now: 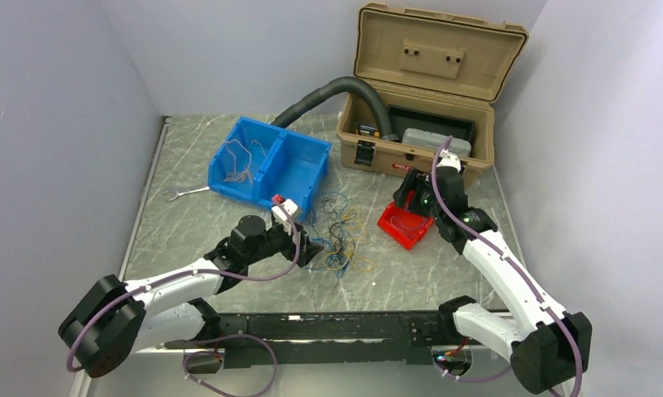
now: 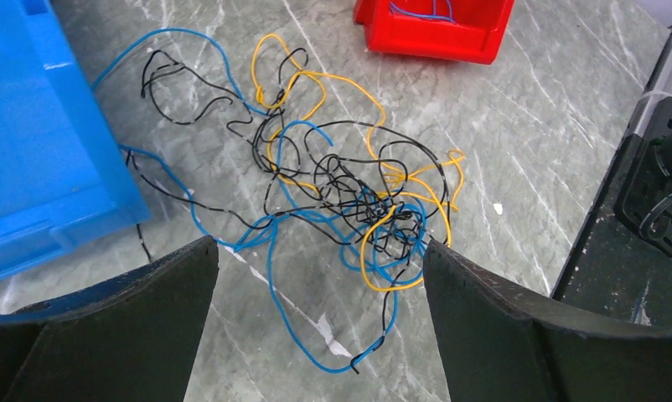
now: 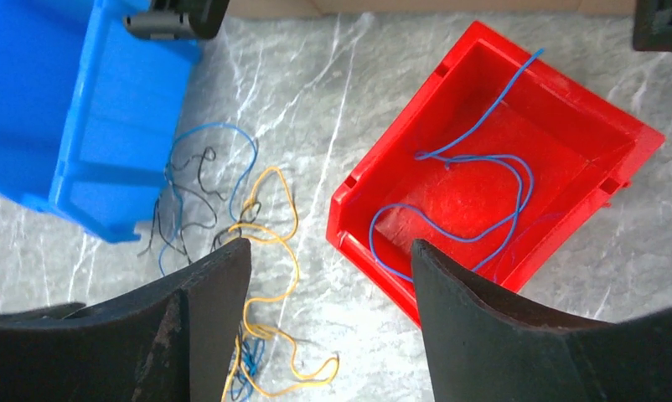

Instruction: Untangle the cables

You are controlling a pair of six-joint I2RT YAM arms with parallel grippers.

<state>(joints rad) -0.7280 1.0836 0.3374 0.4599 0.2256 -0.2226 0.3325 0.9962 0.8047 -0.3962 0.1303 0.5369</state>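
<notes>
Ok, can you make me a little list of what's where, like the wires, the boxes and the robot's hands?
tangled cables: yellow, blue and black, one heap on the table
red bin: holds loose blue wire
blue bin: two compartments, pale wires in the left one as the top view shows it
left gripper: open, over the heap, holding nothing
right gripper: open, over the red bin's edge, holding nothing
tan case: at the back, lid up

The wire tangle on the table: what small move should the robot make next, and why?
Probably lower the open left hand and pinch the blue wire trailing out of the tangle toward it; that strand lies loose in a loop, so it should be easy to grip.
</notes>
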